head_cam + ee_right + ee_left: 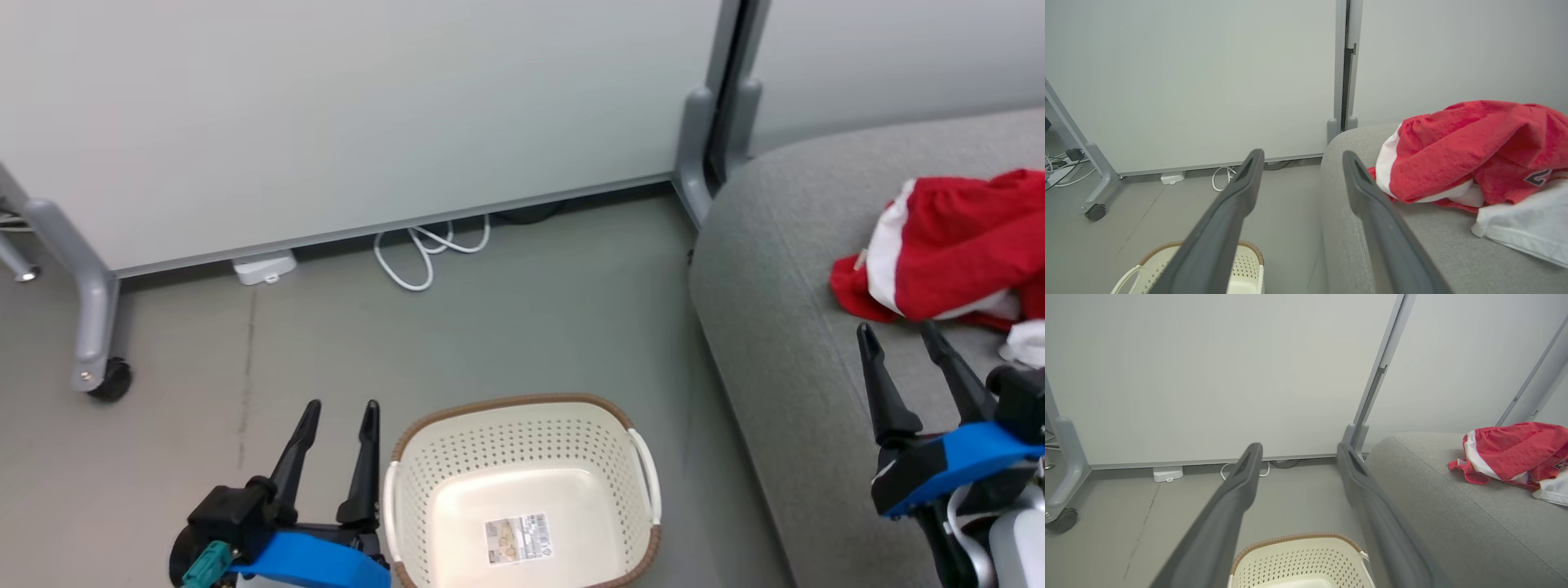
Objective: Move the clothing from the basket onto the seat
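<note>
My left gripper point(343, 406) at lower left beside the basket point(506, 402) and my right gripper point(898, 331) at lower right over the seat point(775, 327) both point up-frame, fingers spread, holding nothing, the clothing point(955, 245) heaped on that seat at right.

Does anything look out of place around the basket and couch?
Nothing broken or spilled. The clothing lies crumpled on the seat; the basket stands upright and empty. A white cable lies looped on the floor.
</note>
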